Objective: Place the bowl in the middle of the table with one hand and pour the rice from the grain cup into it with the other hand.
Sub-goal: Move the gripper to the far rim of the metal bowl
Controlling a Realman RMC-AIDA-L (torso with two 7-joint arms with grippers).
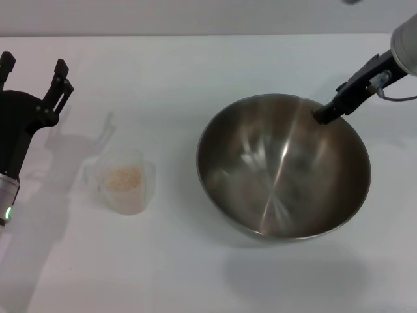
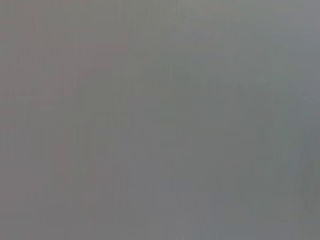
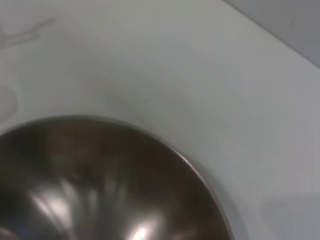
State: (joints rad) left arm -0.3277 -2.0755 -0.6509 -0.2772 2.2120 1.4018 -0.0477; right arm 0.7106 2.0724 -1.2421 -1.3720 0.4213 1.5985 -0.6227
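Note:
The big steel bowl (image 1: 280,176) is right of the middle of the white table (image 1: 195,65). A soft shadow lies on the table in front of it. My right gripper (image 1: 322,115) reaches in from the far right and is open over the bowl's far rim. The right wrist view shows the bowl's inside (image 3: 100,185) and bare table (image 3: 175,75). The clear grain cup (image 1: 127,195) stands to the bowl's left, apart from it, with rice (image 1: 124,176) inside. My left gripper (image 1: 34,68) is open and empty at the far left, away from the cup. The left wrist view shows only flat grey.
The table's far edge (image 1: 195,34) meets a pale wall. The left arm's shadow falls on the table beside the cup.

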